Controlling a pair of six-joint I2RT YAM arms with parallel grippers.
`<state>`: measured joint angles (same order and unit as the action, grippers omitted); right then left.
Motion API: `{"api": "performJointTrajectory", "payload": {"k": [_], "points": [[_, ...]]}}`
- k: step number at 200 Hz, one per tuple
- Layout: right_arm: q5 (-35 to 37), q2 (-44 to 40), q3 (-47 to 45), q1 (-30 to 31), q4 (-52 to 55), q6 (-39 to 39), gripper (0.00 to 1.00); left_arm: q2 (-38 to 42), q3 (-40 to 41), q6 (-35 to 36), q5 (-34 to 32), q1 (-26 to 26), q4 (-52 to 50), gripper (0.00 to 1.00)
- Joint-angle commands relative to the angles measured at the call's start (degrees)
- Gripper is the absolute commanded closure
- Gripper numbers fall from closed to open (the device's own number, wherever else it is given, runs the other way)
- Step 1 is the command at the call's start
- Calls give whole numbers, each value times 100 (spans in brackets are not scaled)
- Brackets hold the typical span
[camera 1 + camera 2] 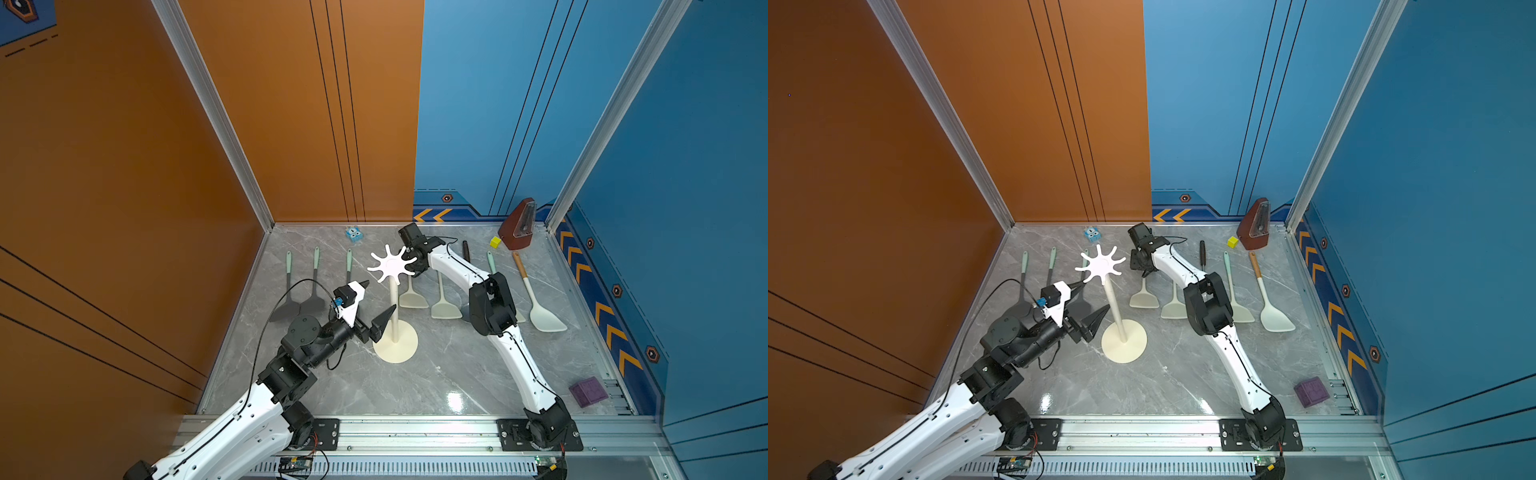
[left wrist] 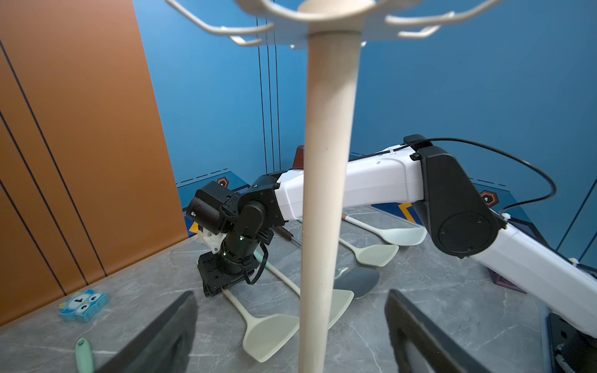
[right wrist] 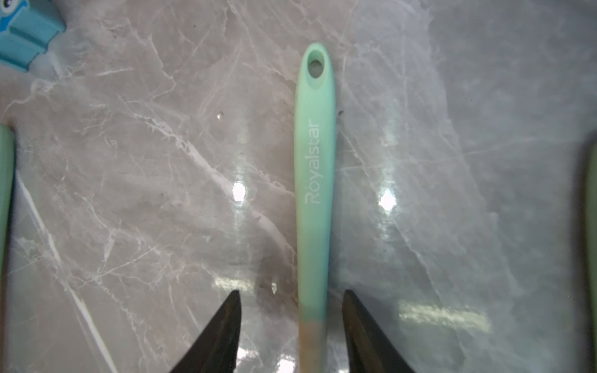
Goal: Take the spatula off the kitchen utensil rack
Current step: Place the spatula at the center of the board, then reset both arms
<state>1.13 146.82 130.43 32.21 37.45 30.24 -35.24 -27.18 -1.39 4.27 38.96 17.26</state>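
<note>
So the spatula (image 3: pixel 315 161) (mint handle, cream head) is lying flat on the desk (image 1: pixel 436 382), in line with the other spatulas (image 1: pixel 446 309). Every hook on the kitchen utensil rack (image 1: pixel 392 266) looks bare in both top views, so I'd call the job basically done. The right end effector (image 3: pixel 292 292) sits low over the handle with its jaws parted, a gap showing on each side, gripping nothing. The left end effector (image 2: pixel 290 294) is spread wide with the rack's pole (image 2: pixel 323 193) between the jaws, touching neither one. What worries me is the exit: if the left arm swings sideways instead of backing straight out, a jaw hits the pole, and that thin stand looks easy to tip onto the spatulas. The right wrist is well below the hook arms (image 1: pixel 1117 262), but a sloppy lift could clip one, or drag the handle crooked.
</note>
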Motion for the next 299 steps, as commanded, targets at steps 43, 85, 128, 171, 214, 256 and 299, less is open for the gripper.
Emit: {"api": "performJointTrajectory", "payload": {"k": [43, 85, 128, 171, 214, 256, 299], "points": [[61, -1860, -1336, -112, -916, -253, 11, 1117, 564, 33, -1521, -172, -918, 1], [690, -3239, -2860, -430, -1435, -636, 0, 966, 379, -283, -2511, -844, -1553, 1], [2443, -4846, -5300, -918, -2271, -1286, 0, -1048, -217, -1064, -2056, -2566, -1637, 1], [2866, -5663, -6916, -1815, -2803, -1292, 0, -1822, 127, -1180, -1685, -3851, -239, 1], [2469, -6443, -8768, -2497, -4643, -1300, 0, -2741, 321, -451, -1813, -4036, 260, 1], [2307, -6831, -9400, -2549, -5559, -1901, 0, -3157, 1196, -40, -1553, -3881, 2296, 1], [2369, -7186, -10167, -2577, -6534, -2572, 0, -4125, 885, 317, -1184, -3657, 2793, 1]]}}
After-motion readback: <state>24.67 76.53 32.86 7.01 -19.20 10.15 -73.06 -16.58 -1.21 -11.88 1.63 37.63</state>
